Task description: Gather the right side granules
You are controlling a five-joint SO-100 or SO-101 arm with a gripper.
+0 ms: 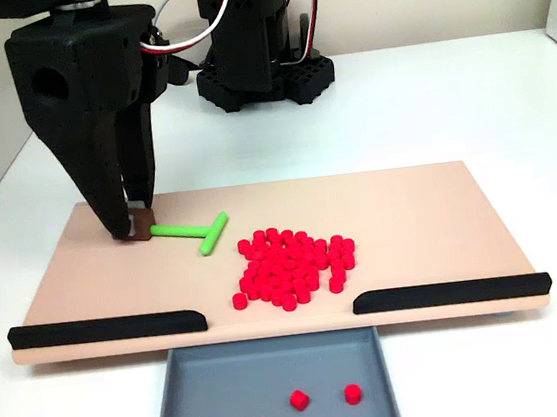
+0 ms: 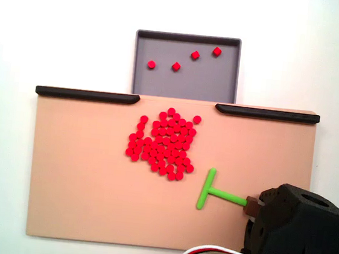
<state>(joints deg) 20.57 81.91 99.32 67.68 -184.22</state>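
Note:
A pile of small red granules (image 1: pixel 290 266) lies bunched near the middle of the tan board (image 1: pixel 420 217), close to the gap between two black rails. The other fixed view has the same pile of granules (image 2: pixel 163 144) just below that gap. A green T-shaped stick (image 1: pixel 193 231) lies flat on the board beside the pile, its crossbar toward the granules but apart from them. My black gripper (image 1: pixel 137 231) is down at the board, shut on the brown end of the stick's stem. From above, the gripper (image 2: pixel 255 203) sits at the stem end of the stick (image 2: pixel 217 193).
A grey tray (image 1: pixel 166 407) stands beyond the board's gap and holds several loose red granules. Black rails (image 1: pixel 106 329) (image 1: pixel 451 292) line that board edge on both sides of the gap. The arm's base (image 1: pixel 261 70) stands behind the board on a white table.

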